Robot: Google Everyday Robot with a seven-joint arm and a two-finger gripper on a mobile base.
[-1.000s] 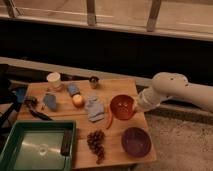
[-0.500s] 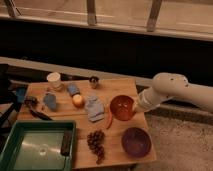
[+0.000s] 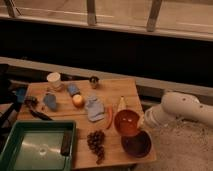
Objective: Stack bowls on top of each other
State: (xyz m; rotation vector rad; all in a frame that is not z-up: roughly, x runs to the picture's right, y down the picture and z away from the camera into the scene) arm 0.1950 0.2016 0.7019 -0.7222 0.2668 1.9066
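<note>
Reaching in from the right, the end effector (image 3: pixel 142 121) sits pinched on the orange-red bowl's (image 3: pixel 126 122) rim, partly over the purple bowl (image 3: pixel 136 144) on the counter (image 3: pixel 115 90).

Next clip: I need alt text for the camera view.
An orange-red bowl is held partly over a dark purple bowl at the right end of a wooden table, unstacked. The white robot arm reaches in from the right, its hand by the orange-red bowl's rim. A green bin sits front left.

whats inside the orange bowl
Nothing visible inside the orange bowl; its near inner wall is hidden by the rim. The gripper is hidden behind the white arm.
</note>
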